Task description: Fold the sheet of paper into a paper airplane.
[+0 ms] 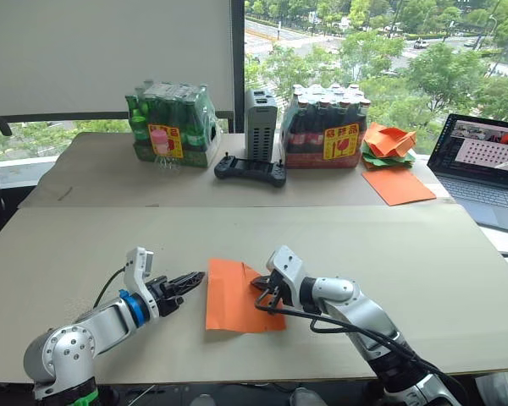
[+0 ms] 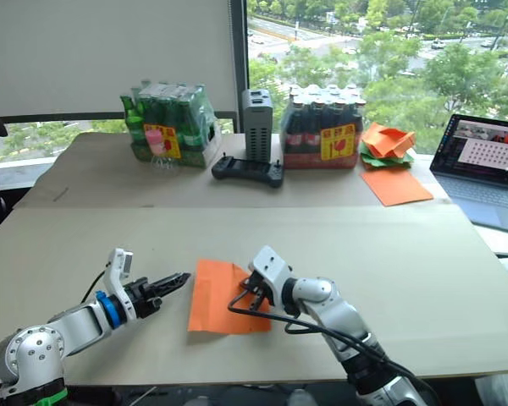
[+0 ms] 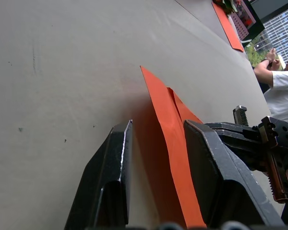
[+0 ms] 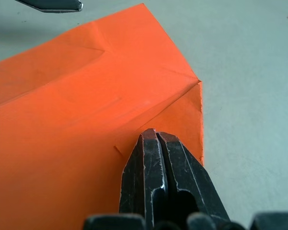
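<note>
The sheet of paper (image 1: 230,298) lies on the near table, bright orange, with crease lines and one corner folded over (image 4: 182,110). My right gripper (image 1: 259,284) is shut, its tips pressing down on the sheet beside that folded corner (image 4: 154,136). My left gripper (image 1: 198,277) is open at the sheet's left edge. In the left wrist view that edge (image 3: 168,124) rises between the two fingers (image 3: 117,158). The paper airplane is out of view.
On the far table stand a green bottle pack (image 1: 171,124), a grey box (image 1: 260,123), a black controller (image 1: 251,171) and a dark bottle pack (image 1: 326,127). A heap of crumpled papers (image 1: 388,142), a larger orange sheet (image 1: 398,184) and a laptop (image 1: 487,165) are at the right. A person (image 3: 278,81) sits beyond.
</note>
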Controlling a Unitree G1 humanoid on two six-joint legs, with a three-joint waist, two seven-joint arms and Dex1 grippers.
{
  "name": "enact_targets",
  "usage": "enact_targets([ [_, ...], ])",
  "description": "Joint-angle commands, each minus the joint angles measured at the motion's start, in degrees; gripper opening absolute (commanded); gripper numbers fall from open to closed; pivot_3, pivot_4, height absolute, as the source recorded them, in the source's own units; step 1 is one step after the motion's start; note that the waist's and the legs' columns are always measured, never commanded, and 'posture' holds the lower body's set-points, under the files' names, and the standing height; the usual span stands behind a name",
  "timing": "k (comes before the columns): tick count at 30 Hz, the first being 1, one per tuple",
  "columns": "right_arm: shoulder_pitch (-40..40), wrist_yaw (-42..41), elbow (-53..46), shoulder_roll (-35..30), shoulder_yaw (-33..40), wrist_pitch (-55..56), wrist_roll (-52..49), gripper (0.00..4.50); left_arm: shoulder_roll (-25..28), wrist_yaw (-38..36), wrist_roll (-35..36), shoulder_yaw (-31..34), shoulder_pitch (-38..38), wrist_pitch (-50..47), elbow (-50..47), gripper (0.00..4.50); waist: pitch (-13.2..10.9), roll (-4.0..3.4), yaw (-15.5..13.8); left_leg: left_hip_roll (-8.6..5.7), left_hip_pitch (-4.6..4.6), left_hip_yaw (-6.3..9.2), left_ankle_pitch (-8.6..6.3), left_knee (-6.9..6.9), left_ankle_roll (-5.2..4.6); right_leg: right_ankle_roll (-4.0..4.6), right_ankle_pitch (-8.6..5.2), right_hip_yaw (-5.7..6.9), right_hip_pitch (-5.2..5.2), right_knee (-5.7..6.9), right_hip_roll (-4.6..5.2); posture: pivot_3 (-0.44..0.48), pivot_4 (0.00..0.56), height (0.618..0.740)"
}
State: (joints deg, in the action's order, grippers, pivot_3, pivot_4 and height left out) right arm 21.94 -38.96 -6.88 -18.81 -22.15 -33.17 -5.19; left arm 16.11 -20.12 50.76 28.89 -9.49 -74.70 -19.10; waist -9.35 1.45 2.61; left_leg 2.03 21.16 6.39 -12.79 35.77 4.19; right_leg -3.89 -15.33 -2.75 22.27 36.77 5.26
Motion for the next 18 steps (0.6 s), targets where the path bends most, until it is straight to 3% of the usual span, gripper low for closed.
enact_targets([
  [1,-1.27,-0.65,2.51,-0.49,-2.17,-1.10,1.25,0.00,0.09,0.87,0.30,-0.93,-0.96,2.32,1.22,1.80,0.00,0.00,0.01,0.00,0.00,0.00,0.00,-0.01,0.00,0.00,0.00,0.00,0.00,0.00,0.00,0.000,0.150,0.740],
  [18,-2.14,0.39,1.26,-0.61,-1.59,-1.80,1.30,0.00,-0.40,2.19,0.10,-6.32,-4.10,6.12,6.92,1.80,0.00,0.01,-0.03,-0.01,0.02,0.00,0.00,-0.01,0.00,-0.03,-0.01,0.00,0.00,-0.04,0.00,0.000,0.150,0.740],
])
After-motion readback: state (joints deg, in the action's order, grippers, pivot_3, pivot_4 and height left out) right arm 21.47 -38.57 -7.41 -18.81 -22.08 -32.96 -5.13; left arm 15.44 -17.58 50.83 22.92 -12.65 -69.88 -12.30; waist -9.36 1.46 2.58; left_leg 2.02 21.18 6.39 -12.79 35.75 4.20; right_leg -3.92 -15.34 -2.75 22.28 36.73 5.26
